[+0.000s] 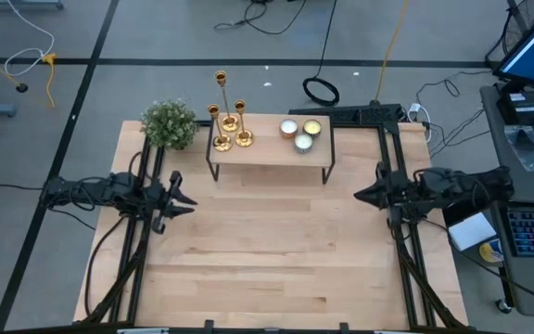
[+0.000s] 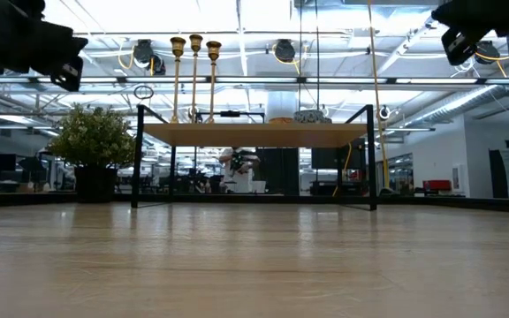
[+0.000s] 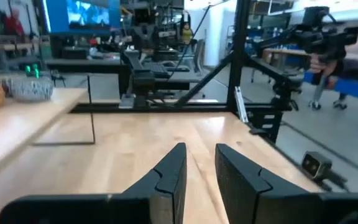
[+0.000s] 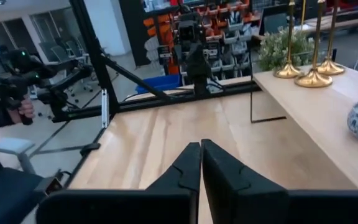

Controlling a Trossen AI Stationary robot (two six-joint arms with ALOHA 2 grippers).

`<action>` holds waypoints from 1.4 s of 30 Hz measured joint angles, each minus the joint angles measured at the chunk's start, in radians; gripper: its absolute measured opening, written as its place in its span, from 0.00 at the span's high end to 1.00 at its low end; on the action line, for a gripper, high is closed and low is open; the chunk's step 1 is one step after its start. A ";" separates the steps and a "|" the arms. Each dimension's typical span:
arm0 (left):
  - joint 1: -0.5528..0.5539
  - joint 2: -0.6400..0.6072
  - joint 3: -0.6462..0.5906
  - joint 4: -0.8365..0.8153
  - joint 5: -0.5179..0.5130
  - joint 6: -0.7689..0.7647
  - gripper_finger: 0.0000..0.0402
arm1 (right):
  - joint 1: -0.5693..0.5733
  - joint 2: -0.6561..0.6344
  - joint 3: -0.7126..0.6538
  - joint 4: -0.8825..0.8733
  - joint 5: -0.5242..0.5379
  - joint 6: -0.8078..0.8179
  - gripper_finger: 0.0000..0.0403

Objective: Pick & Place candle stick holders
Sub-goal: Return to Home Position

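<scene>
Candlesticks (image 4: 314, 78) on shelf (image 4: 316, 124), right wrist view

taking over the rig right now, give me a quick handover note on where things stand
Left end effector: slightly open, empty, at the left side of the table.
Right end effector: shut, empty, at the right side.
The three candle stick holders stand upright on the left part of the shelf, with the candles on its right part.
Done: all placed. Left: nothing visible to pick.
</scene>
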 joint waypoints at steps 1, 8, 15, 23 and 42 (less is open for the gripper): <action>0.000 0.000 0.000 0.002 0.001 0.024 0.79 | 0.000 -0.006 -0.013 0.008 0.001 -0.012 0.98; 0.000 0.000 0.000 -0.044 0.000 0.034 0.79 | 0.000 -0.047 -0.111 0.077 0.059 -0.019 0.98; 0.000 0.000 -0.045 0.020 -0.007 0.075 0.79 | 0.000 -0.074 -0.244 0.228 0.056 -0.020 0.98; 0.000 -0.002 -0.099 0.076 -0.001 0.044 0.79 | -0.003 -0.158 -0.292 0.243 0.059 -0.048 0.98; 0.000 0.000 -0.099 0.071 -0.007 0.055 0.79 | -0.002 -0.221 -0.411 0.299 0.102 0.010 0.98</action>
